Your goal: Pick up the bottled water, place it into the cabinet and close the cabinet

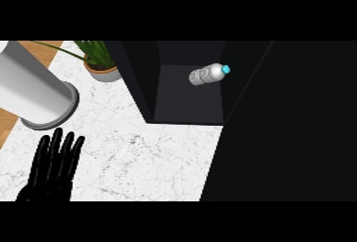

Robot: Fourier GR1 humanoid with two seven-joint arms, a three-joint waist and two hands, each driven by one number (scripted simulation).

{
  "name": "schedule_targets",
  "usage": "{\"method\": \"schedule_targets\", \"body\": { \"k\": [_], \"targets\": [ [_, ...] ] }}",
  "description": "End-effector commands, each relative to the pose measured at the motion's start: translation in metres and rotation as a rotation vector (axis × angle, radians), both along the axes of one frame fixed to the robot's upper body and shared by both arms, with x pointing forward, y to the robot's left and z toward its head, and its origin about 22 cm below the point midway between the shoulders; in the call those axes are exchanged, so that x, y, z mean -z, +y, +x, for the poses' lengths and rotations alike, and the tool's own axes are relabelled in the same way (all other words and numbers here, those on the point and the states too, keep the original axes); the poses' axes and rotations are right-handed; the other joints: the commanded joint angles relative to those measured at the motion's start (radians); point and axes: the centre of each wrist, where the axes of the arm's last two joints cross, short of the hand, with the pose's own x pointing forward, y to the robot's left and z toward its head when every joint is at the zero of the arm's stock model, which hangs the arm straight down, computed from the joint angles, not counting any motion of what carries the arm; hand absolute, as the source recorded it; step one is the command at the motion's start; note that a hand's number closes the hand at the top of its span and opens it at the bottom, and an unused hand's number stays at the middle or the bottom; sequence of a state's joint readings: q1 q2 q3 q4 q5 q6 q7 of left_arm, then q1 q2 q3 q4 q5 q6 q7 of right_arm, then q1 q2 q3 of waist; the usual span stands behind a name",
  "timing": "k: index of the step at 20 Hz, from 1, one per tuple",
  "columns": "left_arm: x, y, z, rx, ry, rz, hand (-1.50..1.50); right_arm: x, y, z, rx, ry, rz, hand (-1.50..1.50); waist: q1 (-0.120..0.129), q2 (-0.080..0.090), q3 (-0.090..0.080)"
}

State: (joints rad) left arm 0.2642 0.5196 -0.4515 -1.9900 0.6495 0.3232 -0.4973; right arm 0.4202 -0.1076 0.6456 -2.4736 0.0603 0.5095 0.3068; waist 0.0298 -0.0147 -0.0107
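bottled water (208, 75) lay on its side inside cabinet (188, 101) at 1 o'clock, already placed | left robot hand (54, 163) rested open on worktop (146, 156) at 8 o'clock, idle | right robot hand unseen | door (286, 127) stood open, closing judged outstanding

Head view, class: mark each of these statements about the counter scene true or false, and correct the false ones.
1. The water bottle lies on its side inside the cabinet. True.
2. The left hand is curled round the bottle. False: it is open, fingers straight, over the marble counter, far from the bottle.
3. The bottle's cap is red. False: it is light blue.
4. A potted plant stands just left of the cabinet. True.
5. The right hand is resting on the counter. False: it does not show in this view.
6. A grey cylinder stands beyond the left hand. True.
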Motion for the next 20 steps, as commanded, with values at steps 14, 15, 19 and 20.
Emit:
{"method": "schedule_targets", "body": {
  "k": [14, 15, 19, 20],
  "targets": [
    [0.000, 0.034, -0.011, 0.021, -0.012, 0.009, -1.50, -0.025, 0.056, 0.019, -0.041, -0.137, -0.042, 1.50, 0.028, 0.010, -0.003],
    [-0.003, 0.034, -0.010, 0.028, -0.008, 0.001, -1.50, -0.024, 0.059, 0.019, -0.055, -0.132, -0.054, 1.50, 0.025, 0.009, -0.003],
    [-0.006, 0.035, -0.009, 0.035, -0.029, -0.001, -1.50, -0.023, 0.059, 0.027, -0.072, -0.145, -0.068, 1.50, 0.047, 0.018, -0.004],
    [-0.006, 0.036, -0.010, 0.050, -0.014, -0.002, -1.50, -0.026, 0.057, 0.025, -0.072, -0.154, -0.064, 1.50, 0.039, 0.016, -0.004]
  ]
}}
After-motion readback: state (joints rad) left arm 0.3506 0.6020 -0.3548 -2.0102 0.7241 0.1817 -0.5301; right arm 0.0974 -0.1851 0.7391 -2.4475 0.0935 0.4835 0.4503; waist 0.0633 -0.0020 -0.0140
